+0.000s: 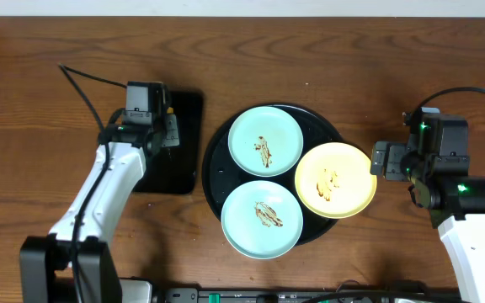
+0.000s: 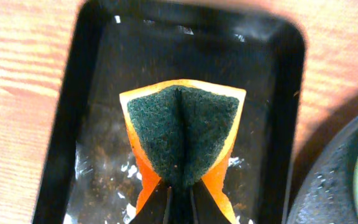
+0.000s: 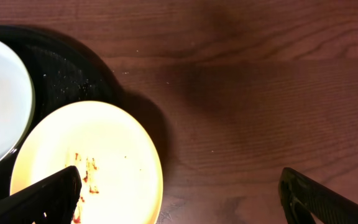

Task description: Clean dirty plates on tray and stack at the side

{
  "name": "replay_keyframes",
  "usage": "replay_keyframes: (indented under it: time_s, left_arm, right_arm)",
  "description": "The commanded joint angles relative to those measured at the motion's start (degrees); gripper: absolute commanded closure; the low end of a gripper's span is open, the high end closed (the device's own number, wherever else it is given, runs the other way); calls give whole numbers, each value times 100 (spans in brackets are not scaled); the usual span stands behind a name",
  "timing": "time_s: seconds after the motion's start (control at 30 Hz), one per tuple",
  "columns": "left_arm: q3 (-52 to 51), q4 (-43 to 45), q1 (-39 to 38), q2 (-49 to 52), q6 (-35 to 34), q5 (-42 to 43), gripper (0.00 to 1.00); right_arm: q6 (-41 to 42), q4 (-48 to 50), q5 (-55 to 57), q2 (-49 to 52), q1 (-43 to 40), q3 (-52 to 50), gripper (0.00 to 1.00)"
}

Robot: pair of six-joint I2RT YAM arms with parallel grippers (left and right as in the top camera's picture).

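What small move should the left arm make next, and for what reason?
Probably carry the folded orange sponge with green scouring face, pinched in the left gripper over the rectangular black tray, rightward toward the nearer pale blue round plate: its centre shows a brown smear.

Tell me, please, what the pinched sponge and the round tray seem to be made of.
The sponge: orange foam faced with dark green fibrous scouring pad, matte, creasing softly where pinched. The round tray: likely plastic, glossy black, judging by its sheen.
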Motion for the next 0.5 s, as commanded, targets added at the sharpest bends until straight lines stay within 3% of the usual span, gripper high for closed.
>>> replay_keyframes:
  time_s: [0.0,0.47]
  left_arm:
    - [140,118,24,-297,105,-76,93]
    - [140,807,24,-1309,426,-256,92]
  right_arm:
    - [52,-13,76,13,-4,105,1]
    - [52,-20,79,13,-4,105,1]
